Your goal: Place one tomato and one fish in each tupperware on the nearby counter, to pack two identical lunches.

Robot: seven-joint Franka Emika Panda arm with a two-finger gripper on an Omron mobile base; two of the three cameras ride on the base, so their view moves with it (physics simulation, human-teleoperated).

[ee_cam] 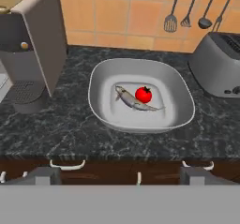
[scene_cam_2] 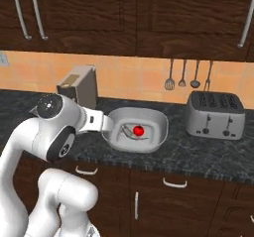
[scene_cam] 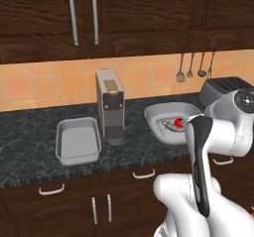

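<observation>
The whiter, rounder tupperware [ee_cam: 104, 94] sits on the speckled counter [ee_cam: 65, 129]. Inside it, a red tomato [ee_cam: 143, 94] lies against a slim grey fish [ee_cam: 133, 100]. The same dish [scene_cam: 159, 110] [scene_cam_2: 151, 114] shows in both base views, again with the tomato [scene_cam: 179, 123] [scene_cam_2: 138, 130] and the fish [scene_cam_2: 130, 134] in it. The grey rectangular tupperware [scene_cam: 62, 132] stands left of the coffee machine, and nothing is inside it. My gripper [ee_cam: 121, 176] is open, back from the dish over the counter's front edge, with nothing between its fingertips [ee_cam: 44, 175].
A grey coffee machine [scene_cam: 110, 104] [ee_cam: 33, 45] stands between the two containers. A steel toaster [scene_cam_2: 215, 114] [ee_cam: 220, 63] stands to the right of the dish. Utensils [scene_cam_2: 188, 77] hang on the tiled wall. Drawers with silver handles [scene_cam_2: 173, 183] sit under the counter.
</observation>
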